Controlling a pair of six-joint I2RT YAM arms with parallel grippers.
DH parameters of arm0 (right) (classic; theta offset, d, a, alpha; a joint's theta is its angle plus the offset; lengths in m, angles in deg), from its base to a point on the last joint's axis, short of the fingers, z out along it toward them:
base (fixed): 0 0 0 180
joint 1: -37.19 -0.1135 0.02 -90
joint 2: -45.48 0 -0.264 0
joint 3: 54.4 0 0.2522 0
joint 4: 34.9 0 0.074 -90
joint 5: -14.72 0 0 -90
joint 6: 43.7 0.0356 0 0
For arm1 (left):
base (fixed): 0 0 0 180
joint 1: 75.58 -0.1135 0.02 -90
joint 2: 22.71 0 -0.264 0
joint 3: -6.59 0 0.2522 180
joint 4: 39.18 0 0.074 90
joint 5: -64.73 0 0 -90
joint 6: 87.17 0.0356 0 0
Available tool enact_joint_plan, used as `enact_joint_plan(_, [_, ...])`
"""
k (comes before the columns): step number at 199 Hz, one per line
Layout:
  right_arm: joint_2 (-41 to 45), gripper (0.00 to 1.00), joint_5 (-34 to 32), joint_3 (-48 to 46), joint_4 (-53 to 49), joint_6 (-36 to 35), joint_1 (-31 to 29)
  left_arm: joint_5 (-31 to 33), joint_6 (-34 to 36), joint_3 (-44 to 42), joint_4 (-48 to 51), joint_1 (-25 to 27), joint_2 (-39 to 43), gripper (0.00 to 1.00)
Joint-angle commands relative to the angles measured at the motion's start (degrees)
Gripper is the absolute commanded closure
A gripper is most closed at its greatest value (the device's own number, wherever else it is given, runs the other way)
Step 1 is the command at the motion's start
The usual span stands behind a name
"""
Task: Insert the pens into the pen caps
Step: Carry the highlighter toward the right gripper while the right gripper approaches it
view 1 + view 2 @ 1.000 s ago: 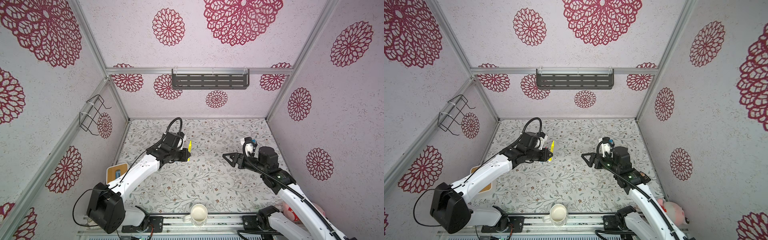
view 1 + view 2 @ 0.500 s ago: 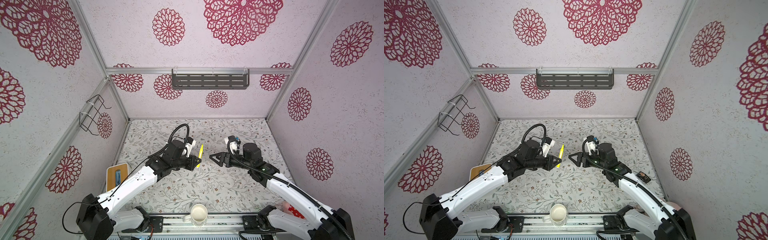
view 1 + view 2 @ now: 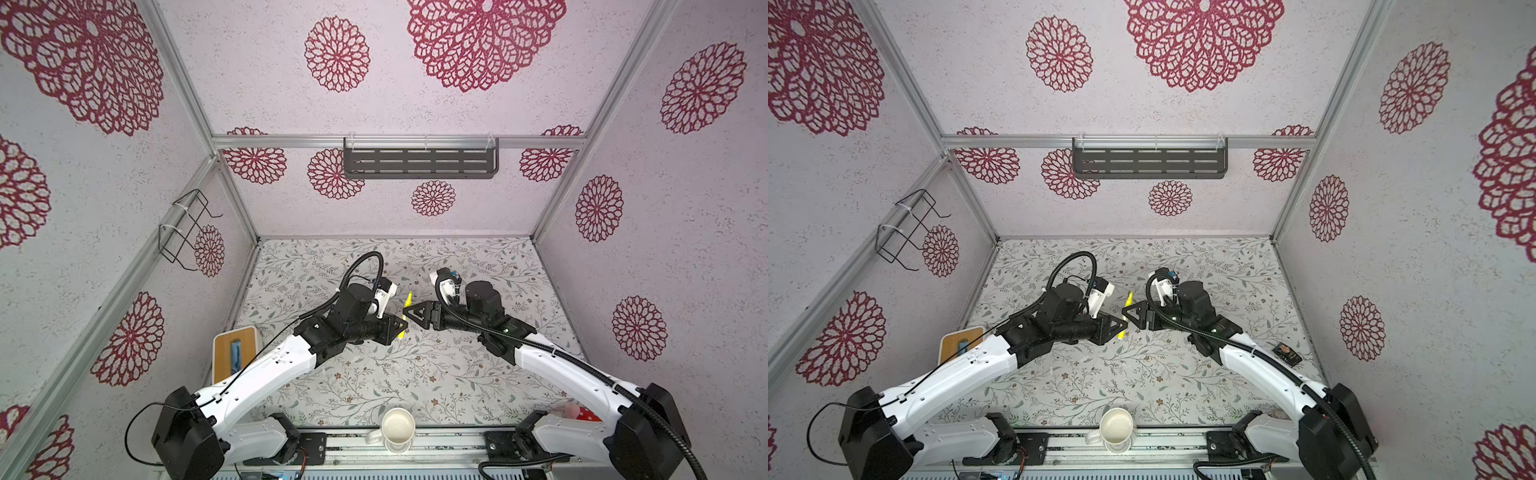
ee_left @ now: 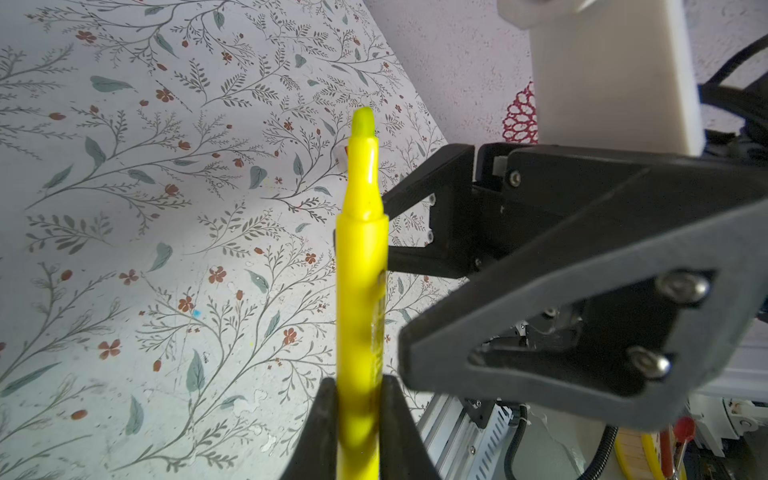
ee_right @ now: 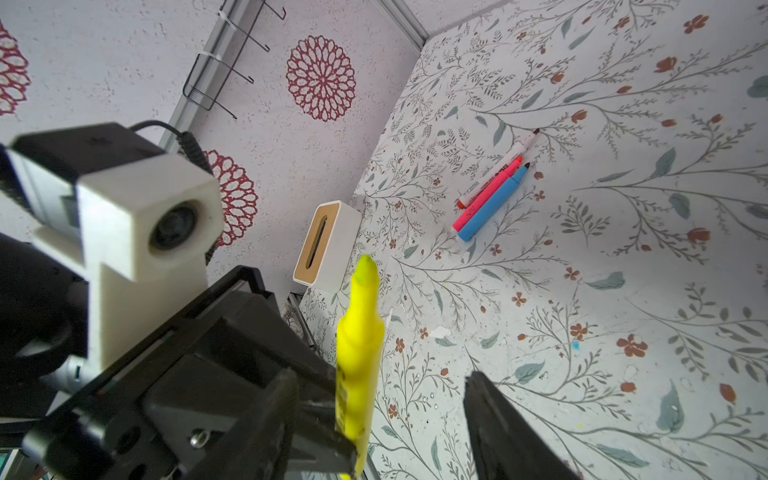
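My left gripper (image 4: 359, 386) is shut on the lower barrel of a yellow pen (image 4: 361, 270), held above the middle of the table with its bare tip up. In both top views the yellow pen (image 3: 407, 305) (image 3: 1128, 301) stands between the two arms. My right gripper (image 5: 380, 376) is open with its jaws on either side of the yellow pen (image 5: 359, 340); a gap shows on one side. Three more pens, white-and-red (image 5: 496, 168), pink (image 5: 486, 195) and blue (image 5: 492, 203), lie together on the table. A small white-and-red stub (image 4: 340, 154) lies behind the pen; I cannot tell whether it is a pen cap.
A white box with a wooden top (image 3: 235, 353) stands at the table's left edge. A cream mug (image 3: 397, 428) sits at the front edge. A small dark object (image 3: 1285, 353) lies by the right wall. A dark shelf (image 3: 419, 164) and a wire basket (image 3: 187, 228) hang on the walls.
Both arms have moved in to the middle. The left carried the yellow pen to the right. The right gripper came up to the pen and its jaws have narrowed around it.
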State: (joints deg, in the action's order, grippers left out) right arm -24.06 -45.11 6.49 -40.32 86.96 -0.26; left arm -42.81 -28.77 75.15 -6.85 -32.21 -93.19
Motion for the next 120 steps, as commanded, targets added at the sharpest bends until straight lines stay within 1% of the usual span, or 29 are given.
enact_joint_plan(1, [-0.2,0.40,-0.5,2.5,4.0,0.7,-0.8,-0.2,-0.2,-0.7,-2.6,0.8,1.9,0.88])
enact_joint_plan(69, [-1.2,0.59,-0.7,2.4,5.5,1.6,-1.7,-0.4,-1.0,-1.1,-4.4,1.9,1.4,0.88])
enact_joint_plan(113, [-0.7,0.76,-0.9,1.7,5.9,1.9,-1.9,0.1,-1.1,-0.8,-4.5,1.9,0.6,0.88])
enact_joint_plan(120, [-0.6,0.81,-1.0,1.6,6.0,1.9,-1.9,0.1,-1.1,-0.9,-4.6,1.9,0.4,0.88])
